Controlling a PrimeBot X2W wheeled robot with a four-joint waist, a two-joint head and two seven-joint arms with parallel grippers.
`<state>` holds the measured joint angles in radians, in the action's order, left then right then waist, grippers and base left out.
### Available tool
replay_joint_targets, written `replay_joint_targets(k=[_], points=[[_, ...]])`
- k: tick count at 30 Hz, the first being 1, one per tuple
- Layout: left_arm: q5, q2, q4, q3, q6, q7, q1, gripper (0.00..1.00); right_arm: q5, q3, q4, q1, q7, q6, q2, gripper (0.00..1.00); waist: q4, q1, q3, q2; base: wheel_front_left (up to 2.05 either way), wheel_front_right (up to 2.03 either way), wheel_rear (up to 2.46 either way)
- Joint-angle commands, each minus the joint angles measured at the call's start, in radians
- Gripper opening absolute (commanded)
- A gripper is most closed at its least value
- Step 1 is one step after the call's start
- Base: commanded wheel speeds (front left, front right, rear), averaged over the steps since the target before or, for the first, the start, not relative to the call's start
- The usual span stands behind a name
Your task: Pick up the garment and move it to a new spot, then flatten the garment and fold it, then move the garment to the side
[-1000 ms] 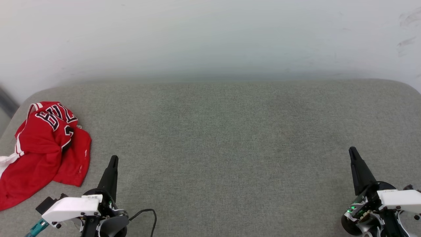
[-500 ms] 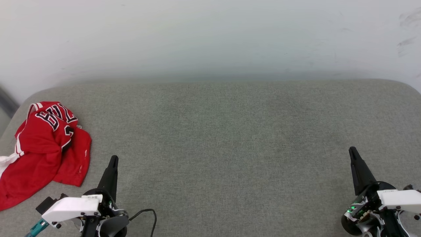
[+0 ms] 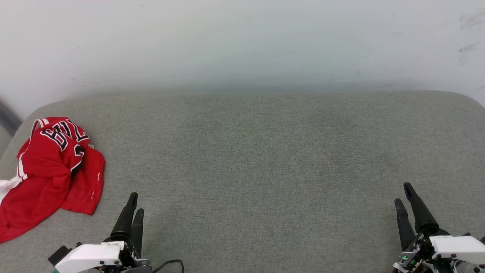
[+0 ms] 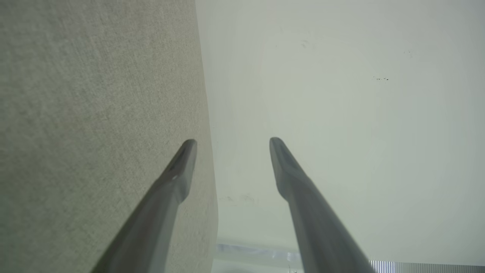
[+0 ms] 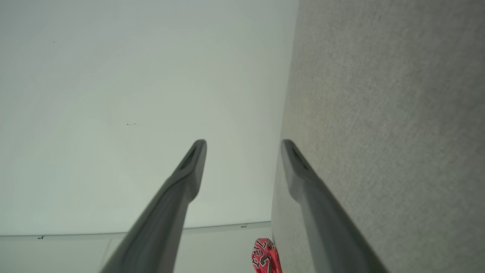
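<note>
Jaws on both sides stand apart, gripping nothing. Left gripper (image 3: 136, 203) sits at lower left of head view, its two dark fingers pointing fwd over the grey fabric-covered worktop (image 3: 265, 151), tips parted. In left wrist view the left gripper (image 4: 232, 141) has a wide gap btwn the tips, w/ worktop on one side and pale wall (image 4: 341, 113) on the other. Right gripper (image 3: 402, 193) sits at lower right of head view, also open, fingers pointing fwd & leaning a bit left. Right wrist view has the right gripper (image 5: 243, 142) w/ a gap btwn tips.

Garment (image 3: 49, 174) is a red jersey, crumpled in a heap at the far left edge of the worktop, near its rounded back-left corner. Black white-outlined letters face up on top, part of a number just below them, red-white striped trim along one edge, a bit of white sleeve at the frame's left edge. Its lower part runs out of frame on the left. It lies left & ahead of the left gripper, not touching, and well apart from the right gripper. In right wrist view the garment (image 5: 265, 256) shows small at the bottom, by the worktop's edge, far beyond the fingers.

Black cable (image 3: 170, 263) loops beside the left wrist. Wall behind has a few scuff marks, upper right.
</note>
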<state>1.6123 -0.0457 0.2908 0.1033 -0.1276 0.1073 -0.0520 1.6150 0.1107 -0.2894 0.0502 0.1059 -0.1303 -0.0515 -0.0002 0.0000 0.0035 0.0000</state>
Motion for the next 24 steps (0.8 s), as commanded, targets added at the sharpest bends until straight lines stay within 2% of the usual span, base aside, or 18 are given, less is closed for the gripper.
replay_joint_targets(k=[1, 14, 24], points=[[-0.013, -0.002, -0.024, -0.006, 0.000, -0.013, -0.014, 1.00, -0.011, -0.007, 0.026, 0.014, -0.011, 0.000, 0.000, 1.00, 0.000, 0.0001, 0.000, 0.0000, 0.00, 0.00, 0.00], [-0.086, -0.002, -0.033, 0.005, -0.001, -0.075, 0.010, 1.00, -0.091, -0.006, 0.043, -0.008, -0.074, 0.000, 0.000, 1.00, -0.004, 0.0001, 0.002, 0.0000, 0.00, 0.00, 0.00], [-0.200, -0.003, -0.050, 0.062, -0.001, -0.118, 0.017, 1.00, -0.252, 0.024, 0.067, -0.010, -0.116, 0.000, 0.000, 1.00, -0.007, 0.0000, 0.004, 0.0000, 0.00, 0.00, 0.00]])
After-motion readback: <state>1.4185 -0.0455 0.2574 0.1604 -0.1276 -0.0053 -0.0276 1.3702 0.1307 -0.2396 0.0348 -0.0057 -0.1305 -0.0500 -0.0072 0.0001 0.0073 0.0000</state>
